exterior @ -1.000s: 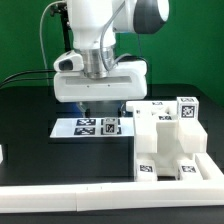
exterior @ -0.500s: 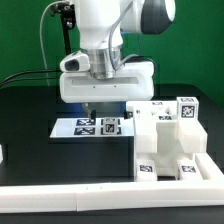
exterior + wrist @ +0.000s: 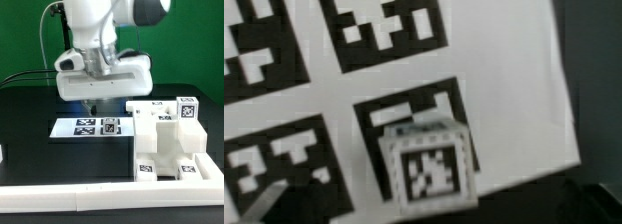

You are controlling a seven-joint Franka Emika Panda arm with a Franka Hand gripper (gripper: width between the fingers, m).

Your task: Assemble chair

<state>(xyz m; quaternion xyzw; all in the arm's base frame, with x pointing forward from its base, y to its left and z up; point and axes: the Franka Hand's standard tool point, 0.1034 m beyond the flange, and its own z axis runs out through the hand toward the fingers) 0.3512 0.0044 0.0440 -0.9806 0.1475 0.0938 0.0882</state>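
The gripper (image 3: 97, 103) hangs with jaws released wide over a small tagged peg (image 3: 427, 158) on the marker board (image 3: 66, 128), probably lining up a grab.

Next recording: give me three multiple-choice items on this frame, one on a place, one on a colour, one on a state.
1. Where is the claw?
A. above the marker board
B. over the border rail
C. beside the green wall

2. What colour is the table?
A. white
B. black
C. red

3. What is the claw's state?
A. shut on a peg
B. open, holding nothing
C. shut, empty

Answers:
1 A, it hangs over the tagged sheet.
2 B, the surface is dark.
3 B, the wrist view shows only the board and a small tagged piece below.
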